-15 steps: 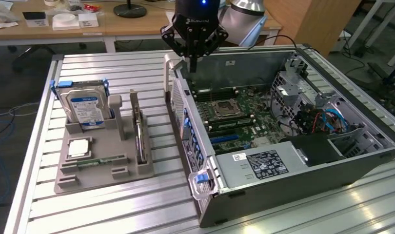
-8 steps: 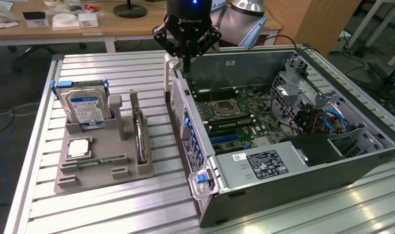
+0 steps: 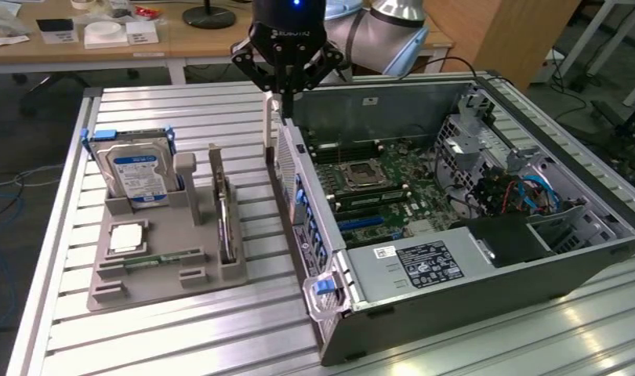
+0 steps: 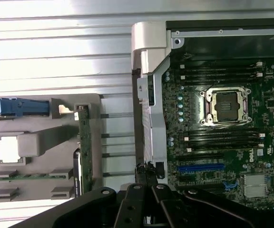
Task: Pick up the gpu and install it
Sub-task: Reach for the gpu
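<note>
gpu: the gpu (image 3: 227, 223) stands on its long edge in a slot of the grey holder (image 3: 139, 280), on the side of the holder nearest the computer case (image 3: 568, 266); the wrist view shows it edge-on as a thin strip (image 4: 84, 142).
Neighbours in the holder: the hard drive (image 3: 138, 168) stands upright on the far side of a grey post from the card, and a small green memory stick (image 3: 152, 258) lies low in front of it; both are apart from the card.
Gripper: the gripper (image 3: 282, 99) has its fingers drawn fully together and carries nothing; it hangs above the rear wall of the case, between the holder and the motherboard (image 3: 401, 196), with its tips (image 4: 146, 167) close over that wall.
Step in hand: by my judgement, the reach for the card; the pick has not begun.
Doing it well: the fingers need spreading before they come down. They should straddle the card's thin top edge and come straight down along its plane, clear of the post.
Risk: a skewed grip could tilt the card or jam it in its slot.
Bench: the slatted bench (image 3: 192, 337) carries holder and case side by side.
</note>
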Tool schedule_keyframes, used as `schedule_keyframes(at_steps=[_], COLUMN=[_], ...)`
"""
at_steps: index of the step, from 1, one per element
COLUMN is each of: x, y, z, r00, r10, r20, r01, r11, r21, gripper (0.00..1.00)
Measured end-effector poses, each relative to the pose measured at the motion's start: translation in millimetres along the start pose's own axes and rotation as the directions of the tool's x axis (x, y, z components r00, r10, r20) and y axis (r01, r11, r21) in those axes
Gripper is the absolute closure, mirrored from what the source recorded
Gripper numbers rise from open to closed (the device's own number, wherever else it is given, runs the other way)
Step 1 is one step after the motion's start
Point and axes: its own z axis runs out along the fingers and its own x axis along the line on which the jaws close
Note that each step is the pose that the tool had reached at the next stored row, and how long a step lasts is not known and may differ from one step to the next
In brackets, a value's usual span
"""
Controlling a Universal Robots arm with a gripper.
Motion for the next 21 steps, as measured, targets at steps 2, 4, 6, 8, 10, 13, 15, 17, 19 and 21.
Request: schedule_keyframes(at_steps=[2,4,6,8,10,13,15,17,19,21], x=[3.5,6.5,8.6,10.6,12.6,15.4,17.1,19.0,20.2,20.3], y=[-0.2,-0.3,-0.3,-0.4,-0.5,-0.6,-0.7,-0.7,-0.8,-0.8], z=[0.0,-0.1,-0.2,-0.2,-0.3,-0.3,-0.4,-0.5,-0.5,-0.5], r00=[1.0,1.0,1.0,1.0,1.0,1.0,1.0,1.0,1.0,1.0], r10=[0.0,0.0,0.0,0.0,0.001,0.001,0.001,0.002,0.002,0.002], r20=[0.0001,0.0001,0.0001,0.0001,0.0002,0.0001,0.0001,0.0001,0.0002,0.0002], r01=[0.0,0.0,0.0,0.0,-0.001,-0.001,-0.001,-0.002,-0.002,-0.002], r11=[1.0,1.0,1.0,1.0,1.0,1.0,1.0,1.0,1.0,1.0], r21=[-0.0001,-0.0001,-0.0001,-0.0001,-0.0001,-0.0001,0.0,0.0,-0.0001,-0.0001], gripper=[0.89,0.89,0.89,0.89,0.89,0.89,0.89,0.89,0.89,0.89])
